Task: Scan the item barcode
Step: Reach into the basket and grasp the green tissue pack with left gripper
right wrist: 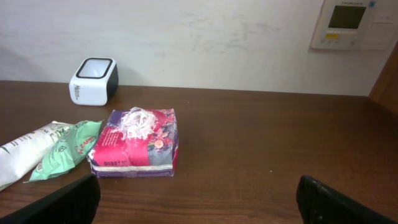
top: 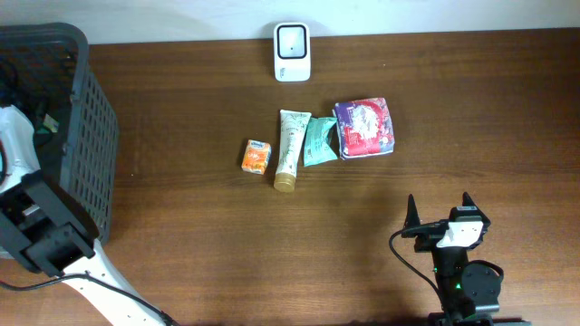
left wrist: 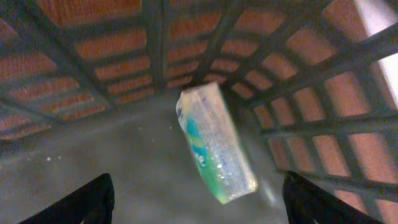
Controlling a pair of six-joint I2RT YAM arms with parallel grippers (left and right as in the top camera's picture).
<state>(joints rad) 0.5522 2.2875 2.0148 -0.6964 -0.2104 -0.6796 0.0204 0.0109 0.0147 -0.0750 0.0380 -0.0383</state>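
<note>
find the left pincer down inside the basket, fingers spread wide, nothing between them. note the wrapped pack beyond it, clear film with green and blue print, tilted near the basket wall and blurred; cannot tell whether at rest. find the right pincer low over the desk, likewise spread wide and empty, facing the purple pack. locate the scanner at the far desk edge, well apart from both pincers. locate the remaining items in a row in front of it: orange box, tube, green sachet touching or overlapping the tube and the purple pack.

judged stage: left pincer closing to pick the pack out of the basket.

hazards from here:
- snag on the way out. cause: lifting the left pincer at a slant, catching a finger on the basket lattice, dragging or tipping the basket.
- double pick. cause: closing on the green sachet or the tube without separating neighbours in contact; expect a second item dragged along or knocked out of line.
- failed read. cause: presenting an item with the barcode turned away from the scanner window, or hidden under a finger; barcode positions not visible on any item here.
- slip in transit. cause: pinching glossy film or the rounded tube off centre.
- collision. cause: sending both pincers to the middle of the desk together.
</note>
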